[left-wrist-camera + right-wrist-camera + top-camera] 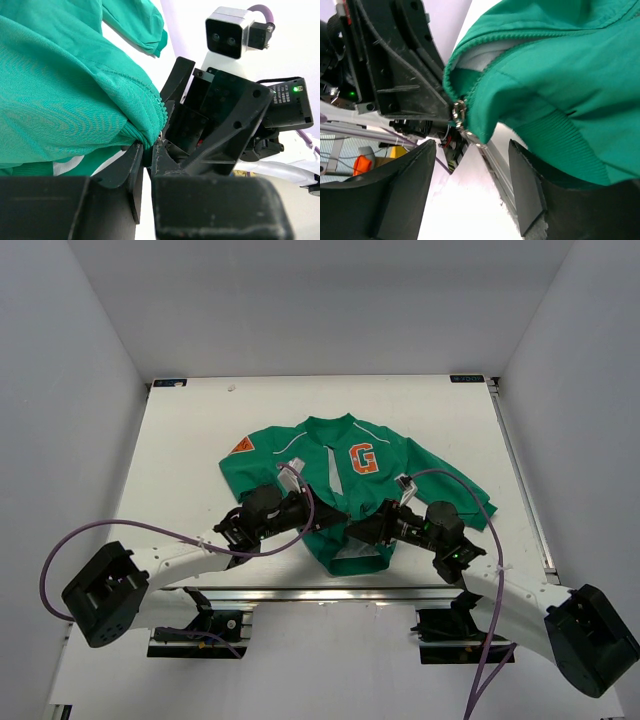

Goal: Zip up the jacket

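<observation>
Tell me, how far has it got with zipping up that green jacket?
Barely begun. Done: the jacket lies spread front-up, and the left end effector is pinching its bottom hem beside the zip. In hand: the right end effector stands open around the metal zipper piece, not gripping it. Left: the whole zip; the front gapes, showing grey lining.

The small green jacket [385,490] lies front up at the centre of the frame, collar toward the top, with its orange "G" patch [363,458] showing. Its front gapes open on light grey lining [331,472]. The hem is bunched at the lower edge, and the metal zip pull [458,112] sits at the hem corner.
</observation>
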Controlling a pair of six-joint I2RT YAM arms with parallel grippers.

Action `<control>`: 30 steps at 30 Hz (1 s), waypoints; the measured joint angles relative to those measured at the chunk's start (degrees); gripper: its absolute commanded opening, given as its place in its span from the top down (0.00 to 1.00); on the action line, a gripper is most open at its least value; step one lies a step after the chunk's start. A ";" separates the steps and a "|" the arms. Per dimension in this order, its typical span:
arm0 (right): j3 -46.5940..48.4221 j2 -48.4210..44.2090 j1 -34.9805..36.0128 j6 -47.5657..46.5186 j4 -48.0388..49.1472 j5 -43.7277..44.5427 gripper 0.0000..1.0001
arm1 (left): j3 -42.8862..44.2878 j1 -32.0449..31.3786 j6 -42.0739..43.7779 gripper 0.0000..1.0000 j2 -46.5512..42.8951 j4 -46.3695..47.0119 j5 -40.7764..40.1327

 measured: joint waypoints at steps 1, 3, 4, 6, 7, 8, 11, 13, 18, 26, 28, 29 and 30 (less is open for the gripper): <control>0.00 0.37 0.00 0.07 0.52 0.24 0.36 | 0.00 0.00 0.00 1.00 -0.11 0.02 0.00; 0.09 1.20 0.00 0.11 1.03 0.68 0.37 | 0.00 0.02 0.00 1.00 -0.33 0.02 -0.02; 0.11 1.62 0.00 0.13 1.31 0.74 0.38 | -0.02 0.02 0.00 1.00 -0.44 0.00 -0.02; 0.17 2.27 0.00 0.13 1.70 0.90 0.40 | -0.09 0.02 0.00 1.00 -0.63 0.02 -0.02; 0.24 2.49 0.00 0.13 1.77 1.05 0.41 | -0.09 0.02 0.00 1.00 -0.68 0.02 -0.02; 0.33 2.71 0.00 0.13 1.84 1.09 0.43 | -0.09 0.02 0.00 1.00 -0.68 0.00 -0.02; 0.48 2.97 0.00 0.15 2.29 1.27 0.52 | -0.09 0.02 0.00 1.00 -0.68 -0.02 -0.07; 0.55 3.04 0.00 0.33 2.78 1.31 0.56 | -0.09 0.02 0.00 1.00 -0.68 -0.02 -0.09; 0.81 3.04 0.00 0.76 3.58 1.33 0.70 | -0.09 0.02 0.00 1.00 -0.68 -0.07 -0.11; 1.11 2.75 0.26 2.03 2.97 0.85 0.98 | -0.66 0.02 0.00 1.00 -0.68 -0.20 -0.96; 1.11 2.49 0.28 2.54 2.62 0.87 1.00 | -0.76 0.02 0.00 1.00 -0.68 -0.22 -0.96; 1.11 2.36 0.28 2.75 2.47 0.87 1.00 | -0.76 0.02 0.00 1.00 -0.68 -0.26 -0.96; 1.11 2.16 0.33 2.99 2.25 0.90 1.00 | -0.79 0.02 0.00 1.00 -0.68 -0.28 -0.96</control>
